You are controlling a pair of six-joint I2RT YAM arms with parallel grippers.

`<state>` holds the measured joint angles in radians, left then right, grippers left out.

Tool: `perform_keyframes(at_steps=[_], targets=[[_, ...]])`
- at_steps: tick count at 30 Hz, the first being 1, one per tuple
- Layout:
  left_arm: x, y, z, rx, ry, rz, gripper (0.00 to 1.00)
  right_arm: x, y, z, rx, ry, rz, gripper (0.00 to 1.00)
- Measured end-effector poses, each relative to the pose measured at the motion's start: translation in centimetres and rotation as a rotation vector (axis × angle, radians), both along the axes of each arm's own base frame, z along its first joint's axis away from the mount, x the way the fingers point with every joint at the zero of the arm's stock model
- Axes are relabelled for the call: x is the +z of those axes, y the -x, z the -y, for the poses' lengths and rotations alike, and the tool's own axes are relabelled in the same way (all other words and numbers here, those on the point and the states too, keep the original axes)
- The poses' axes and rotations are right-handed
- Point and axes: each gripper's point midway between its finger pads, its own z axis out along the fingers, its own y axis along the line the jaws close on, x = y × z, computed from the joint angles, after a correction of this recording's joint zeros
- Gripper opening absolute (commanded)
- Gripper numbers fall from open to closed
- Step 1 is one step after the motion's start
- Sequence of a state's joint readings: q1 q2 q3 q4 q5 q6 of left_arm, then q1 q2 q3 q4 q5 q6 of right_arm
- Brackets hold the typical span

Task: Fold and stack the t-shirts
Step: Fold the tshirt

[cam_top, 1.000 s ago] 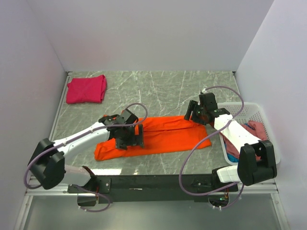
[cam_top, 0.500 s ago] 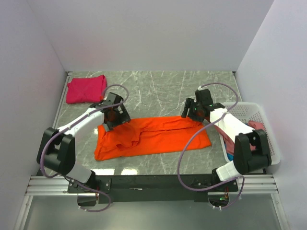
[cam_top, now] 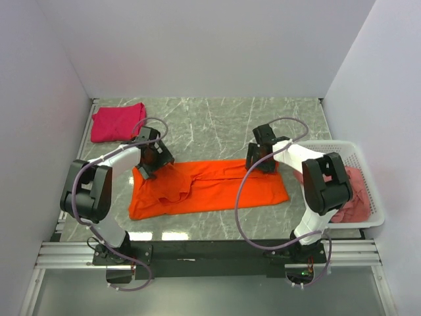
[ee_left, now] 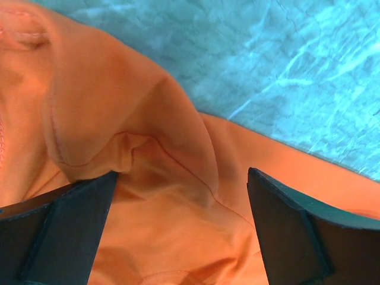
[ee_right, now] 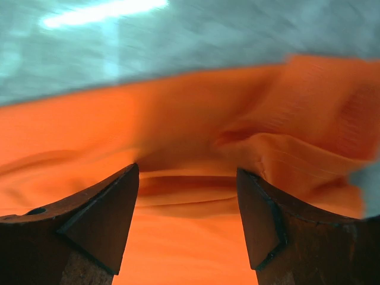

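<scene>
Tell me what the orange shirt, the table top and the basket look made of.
Orange shirt: soft matte cloth, likely cotton knit; it wrinkles and shows stitched seams.
Table top: grey-green stone look with white veins, glossy; maybe marble or laminate.
Basket: white plastic, by its moulded lattice walls.

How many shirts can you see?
3. An orange shirt spread mid-table, a magenta shirt folded at the far left corner, a pink shirt in the basket. More may hide underneath.
</scene>
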<state>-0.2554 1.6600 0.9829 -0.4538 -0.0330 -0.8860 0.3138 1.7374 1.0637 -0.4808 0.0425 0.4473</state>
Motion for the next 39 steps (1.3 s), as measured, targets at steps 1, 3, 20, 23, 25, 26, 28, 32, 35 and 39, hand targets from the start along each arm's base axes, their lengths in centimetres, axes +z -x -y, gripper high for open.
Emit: perform_keyframes(at_steps=[1, 3, 20, 23, 25, 26, 28, 32, 35, 39], targets=[[-0.1, -0.1, -0.2, 0.006, 0.005, 0.001, 0.99, -0.3, 0.4, 0.6, -0.011, 0.015, -0.013, 0.73], [-0.1, -0.2, -0.4, 0.016, 0.016, 0.002, 1.0, -0.4, 0.9, 2.0, -0.042, 0.053, -0.018, 0.74], [0.2, -1.1, -2.2, 0.066, 0.024, 0.027, 0.99, 6.2, 3.9, 4.1, -0.061, -0.002, 0.113, 0.74], [0.2, -1.1, -2.2, 0.063, 0.022, 0.028, 0.99, 6.9, 1.7, 1.5, 0.001, -0.067, 0.14, 0.74], [0.2, -1.1, -2.2, 0.063, 0.021, 0.028, 0.99, 6.8, -0.1, -0.2, 0.032, -0.097, 0.147, 0.74], [0.2, -1.2, -2.2, 0.064, 0.02, 0.028, 1.0, 6.5, -0.7, -0.7, 0.041, -0.105, 0.146, 0.74], [0.2, -1.2, -2.3, 0.067, 0.015, 0.028, 0.99, 5.3, -1.9, -1.7, 0.053, -0.116, 0.127, 0.74], [0.1, -1.5, -2.5, 0.072, 0.003, 0.025, 0.99, 2.3, -1.6, -1.6, 0.038, -0.085, 0.055, 0.74], [0.0, -1.7, -2.7, 0.075, -0.006, 0.022, 1.0, 1.1, -0.4, 0.0, -0.006, -0.053, 0.026, 0.74], [0.0, -2.3, -3.0, 0.084, -0.019, 0.026, 0.99, -0.2, 2.1, 4.5, -0.124, -0.018, -0.017, 0.74]])
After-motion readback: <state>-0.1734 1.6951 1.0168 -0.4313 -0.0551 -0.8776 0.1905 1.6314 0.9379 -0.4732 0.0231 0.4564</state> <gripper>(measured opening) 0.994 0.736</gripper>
